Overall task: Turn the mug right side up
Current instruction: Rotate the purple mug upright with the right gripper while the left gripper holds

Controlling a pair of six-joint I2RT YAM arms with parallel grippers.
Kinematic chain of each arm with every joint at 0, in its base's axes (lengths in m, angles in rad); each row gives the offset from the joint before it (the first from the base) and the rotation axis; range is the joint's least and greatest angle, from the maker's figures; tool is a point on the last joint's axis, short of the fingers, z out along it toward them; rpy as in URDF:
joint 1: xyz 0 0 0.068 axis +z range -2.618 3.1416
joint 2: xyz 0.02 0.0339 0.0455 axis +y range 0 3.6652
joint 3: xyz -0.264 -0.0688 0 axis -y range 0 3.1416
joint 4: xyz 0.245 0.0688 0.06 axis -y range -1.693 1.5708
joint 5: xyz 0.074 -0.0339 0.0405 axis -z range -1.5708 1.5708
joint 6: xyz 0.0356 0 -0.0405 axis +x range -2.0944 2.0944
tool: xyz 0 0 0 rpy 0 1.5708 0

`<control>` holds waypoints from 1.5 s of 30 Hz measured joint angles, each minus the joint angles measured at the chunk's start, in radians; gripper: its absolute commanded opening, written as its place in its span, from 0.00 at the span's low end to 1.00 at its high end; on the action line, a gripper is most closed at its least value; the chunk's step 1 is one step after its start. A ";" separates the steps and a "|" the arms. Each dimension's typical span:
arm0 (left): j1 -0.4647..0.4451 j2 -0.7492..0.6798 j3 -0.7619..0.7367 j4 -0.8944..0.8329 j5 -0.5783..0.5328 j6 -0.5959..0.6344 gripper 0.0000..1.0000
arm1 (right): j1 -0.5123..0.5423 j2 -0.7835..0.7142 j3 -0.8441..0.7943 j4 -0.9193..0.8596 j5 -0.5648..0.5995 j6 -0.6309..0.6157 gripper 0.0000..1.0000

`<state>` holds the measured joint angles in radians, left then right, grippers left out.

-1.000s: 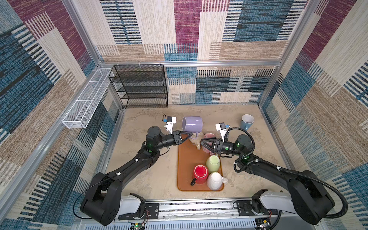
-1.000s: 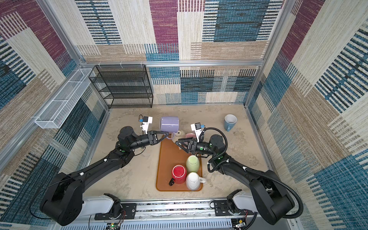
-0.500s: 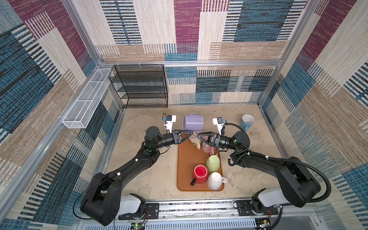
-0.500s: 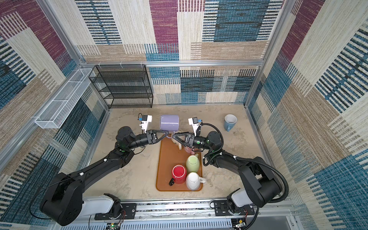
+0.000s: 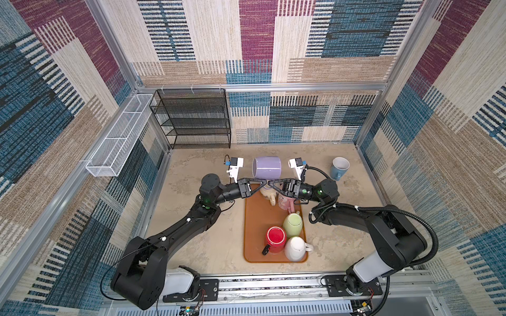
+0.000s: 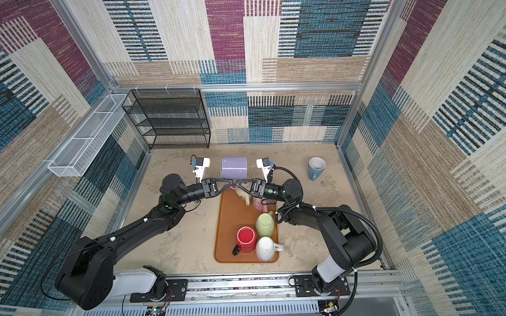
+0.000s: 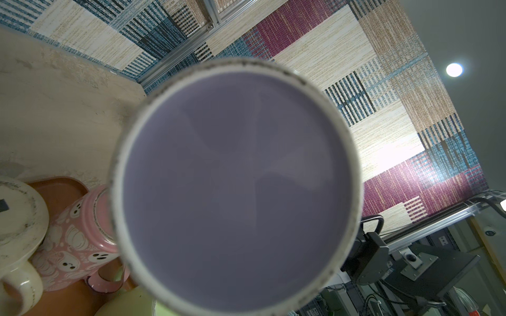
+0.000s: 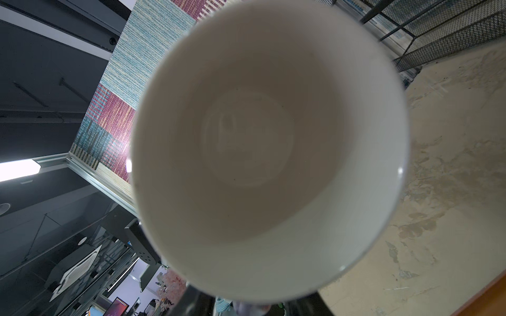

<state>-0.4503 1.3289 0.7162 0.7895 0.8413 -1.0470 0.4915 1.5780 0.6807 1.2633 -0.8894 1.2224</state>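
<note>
- Above the far end of the orange tray (image 5: 256, 219), the lavender mug (image 5: 267, 167) hangs on its side, clear of the table. It is over the cream mug (image 5: 267, 192) and the pink ghost-print mug (image 5: 284, 201).
- Its long axis runs level from arm to arm, with the base toward the left arm and the mouth toward the right arm. My reading is that a quarter turn raising the mouth end remains before it can be set down upright.
- The handle (image 6: 233, 187) hangs beneath the body. Both grippers reach it from below on opposite sides, their tips almost meeting, so neither arm is clearly nearer.
- The left gripper (image 5: 262, 182) has its jaws closed on the handle and carries the mug.
- The right gripper (image 5: 271, 183) tapers to the same handle. I cannot tell whether its jaws pinch the handle or stop just short.
- Both top views show the sideways pose and the two grippers under it, but they leave it unclear which end is open.
- The wrist views settle that. The left wrist view is filled by the flat lavender base and its pale unglazed ring (image 7: 236, 186). The right wrist view looks straight into the white interior (image 8: 269, 147).
- Only the right wrist view shows its own fingers, at the bottom edge.
</note>
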 measured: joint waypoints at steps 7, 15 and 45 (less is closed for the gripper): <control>-0.004 0.010 -0.001 0.028 0.002 0.000 0.00 | 0.000 0.001 0.002 0.004 -0.001 0.010 0.24; -0.006 0.019 -0.018 0.066 -0.002 0.009 0.00 | 0.000 0.005 0.002 0.003 -0.001 0.037 0.08; -0.011 -0.075 0.006 -0.200 -0.027 0.163 0.96 | -0.001 -0.100 -0.034 -0.128 0.008 -0.061 0.00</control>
<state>-0.4618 1.2537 0.7219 0.5900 0.8146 -0.8845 0.4904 1.4776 0.6468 1.1351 -0.8814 1.1610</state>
